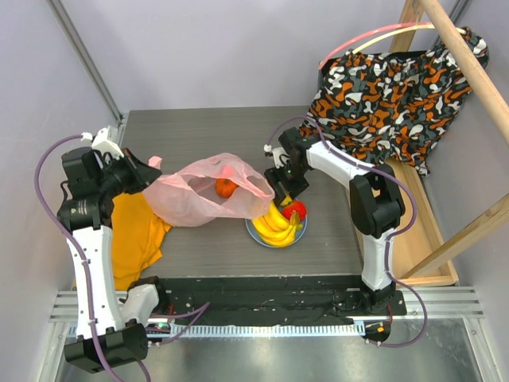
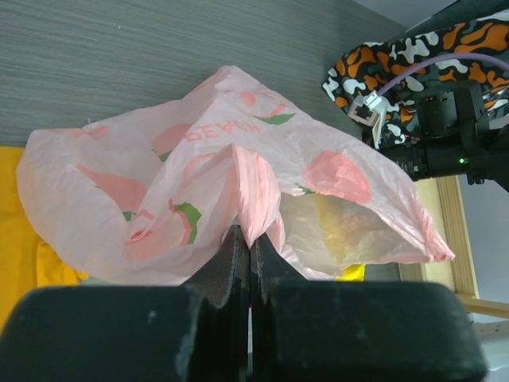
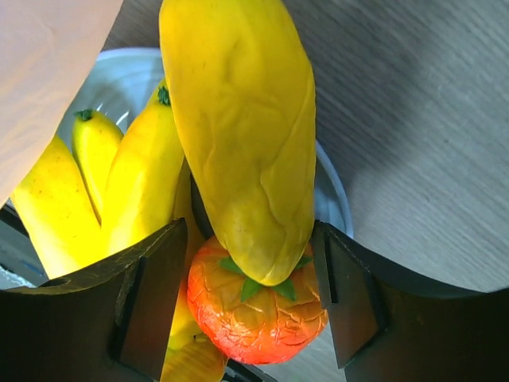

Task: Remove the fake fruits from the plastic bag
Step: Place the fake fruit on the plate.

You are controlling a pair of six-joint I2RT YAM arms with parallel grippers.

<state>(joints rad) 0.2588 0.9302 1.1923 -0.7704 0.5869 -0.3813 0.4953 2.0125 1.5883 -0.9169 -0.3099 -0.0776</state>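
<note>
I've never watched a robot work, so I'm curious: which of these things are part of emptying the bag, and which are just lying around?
Part of the job: pink plastic bag, orange fruit inside it, bananas, long yellow fruit and red fruit already out, blue plate under them.
Just lying about: orange cloth, patterned fabric, wooden frame.

My tally from the feed: eight things, four of them fruit.
I count one banana bunch, one long yellow fruit, one red fruit, one orange fruit, one plastic bag, one plate, one orange cloth and one patterned fabric.
</note>
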